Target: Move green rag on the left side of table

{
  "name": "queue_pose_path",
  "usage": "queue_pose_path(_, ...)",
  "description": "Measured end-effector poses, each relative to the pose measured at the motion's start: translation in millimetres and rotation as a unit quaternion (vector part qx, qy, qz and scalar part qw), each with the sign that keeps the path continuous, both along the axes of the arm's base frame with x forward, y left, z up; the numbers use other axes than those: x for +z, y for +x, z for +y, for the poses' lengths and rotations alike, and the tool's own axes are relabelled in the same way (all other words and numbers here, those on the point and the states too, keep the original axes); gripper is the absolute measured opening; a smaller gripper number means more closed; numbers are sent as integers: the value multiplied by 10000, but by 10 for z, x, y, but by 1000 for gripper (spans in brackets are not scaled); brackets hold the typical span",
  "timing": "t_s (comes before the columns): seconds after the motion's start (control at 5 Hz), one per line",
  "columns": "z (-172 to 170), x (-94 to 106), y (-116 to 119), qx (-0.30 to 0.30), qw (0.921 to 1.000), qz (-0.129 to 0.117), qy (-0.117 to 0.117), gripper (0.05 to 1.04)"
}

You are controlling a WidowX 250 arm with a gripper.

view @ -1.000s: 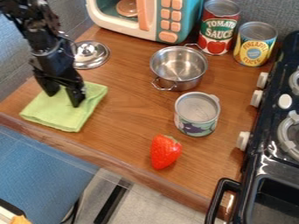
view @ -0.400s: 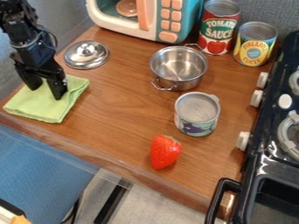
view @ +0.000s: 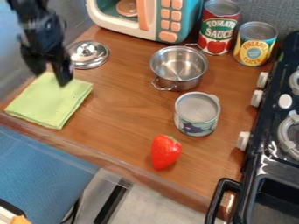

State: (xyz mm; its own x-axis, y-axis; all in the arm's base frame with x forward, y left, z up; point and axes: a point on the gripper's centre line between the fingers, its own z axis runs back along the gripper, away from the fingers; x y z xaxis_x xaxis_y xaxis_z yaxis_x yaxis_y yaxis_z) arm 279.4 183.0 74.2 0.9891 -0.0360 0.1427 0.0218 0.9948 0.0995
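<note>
Okay, your gripper hangs over far end of green rag, jaws parted; rag lies flat on left side of table, near silver lid.

A toy-kitchen setting, laid out on a wooden counter beneath the gripper. Play equipment indicated the type: a toy microwave with orange buttons stood above and to the right of the gripper in the view, and a black stove with pale knobs lay well apart at far right. Cookware lay between: a metal lid near the gripper, a small pot farther right. Whether the surrounding room belonged to a home or a lab could not be determined.
</note>
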Motion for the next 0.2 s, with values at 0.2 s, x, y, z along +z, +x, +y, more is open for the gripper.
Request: queue_pose_path(0.2,-29,131,-5,-63,10000,9,-41,999)
